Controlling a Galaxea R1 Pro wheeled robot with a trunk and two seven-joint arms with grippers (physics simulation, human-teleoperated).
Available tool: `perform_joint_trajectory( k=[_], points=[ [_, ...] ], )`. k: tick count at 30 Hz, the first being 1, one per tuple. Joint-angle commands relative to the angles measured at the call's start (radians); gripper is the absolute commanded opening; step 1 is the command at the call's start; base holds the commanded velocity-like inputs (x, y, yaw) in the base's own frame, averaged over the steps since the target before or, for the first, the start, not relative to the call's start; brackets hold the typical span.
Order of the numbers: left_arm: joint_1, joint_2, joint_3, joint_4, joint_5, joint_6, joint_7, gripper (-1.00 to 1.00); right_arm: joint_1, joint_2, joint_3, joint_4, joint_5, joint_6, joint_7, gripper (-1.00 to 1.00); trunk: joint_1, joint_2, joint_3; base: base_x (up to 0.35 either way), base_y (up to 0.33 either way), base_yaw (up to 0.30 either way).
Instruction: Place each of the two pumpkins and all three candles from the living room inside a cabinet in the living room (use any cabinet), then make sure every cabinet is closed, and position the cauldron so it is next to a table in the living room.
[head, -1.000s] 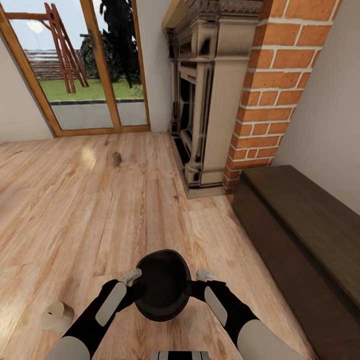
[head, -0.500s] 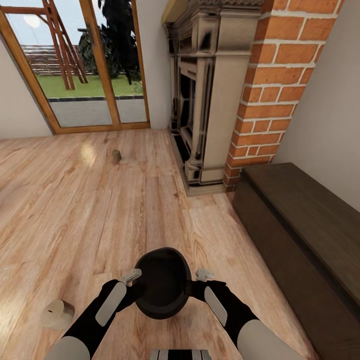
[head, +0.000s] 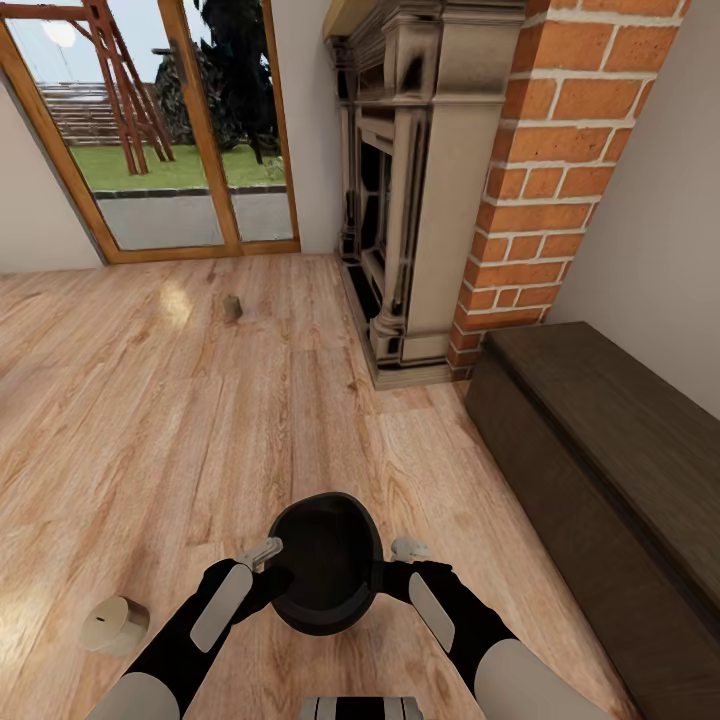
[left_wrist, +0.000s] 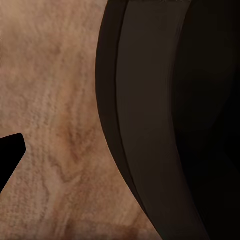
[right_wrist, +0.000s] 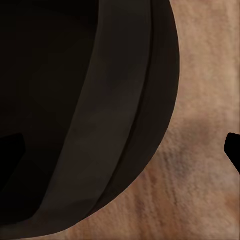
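Matte black round cauldron (head: 326, 575) standing between left gripper (head: 272, 566) and right gripper (head: 392, 563), each open around its thick rim. Squat tan candle (head: 113, 625) lies on the wood-grain floor (head: 150, 420) left of the cauldron.

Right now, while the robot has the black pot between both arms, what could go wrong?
The cauldron is held only by its rim between the left gripper and right gripper, so uneven arm motion might tilt or drop it. A candle lies on the floor beside the left arm, where the base could knock it.
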Motion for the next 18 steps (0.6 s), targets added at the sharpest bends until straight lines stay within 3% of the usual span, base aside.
perform_joint_trajectory(
  k=[1,18],
  points=[
    [0.0,0.0,-0.002,-0.001,0.011,0.0,0.01,1.0,0.0,0.0,0.001,-0.001,-0.004,0.004,-0.004,1.0,0.0,0.0,-0.001,0.0,0.0,0.0],
    [0.0,0.001,-0.002,-0.001,0.01,0.0,0.012,1.0,0.0,0.0,0.001,-0.001,-0.005,0.011,-0.005,1.0,0.0,0.0,-0.001,0.0,0.0,0.0]
  ],
)
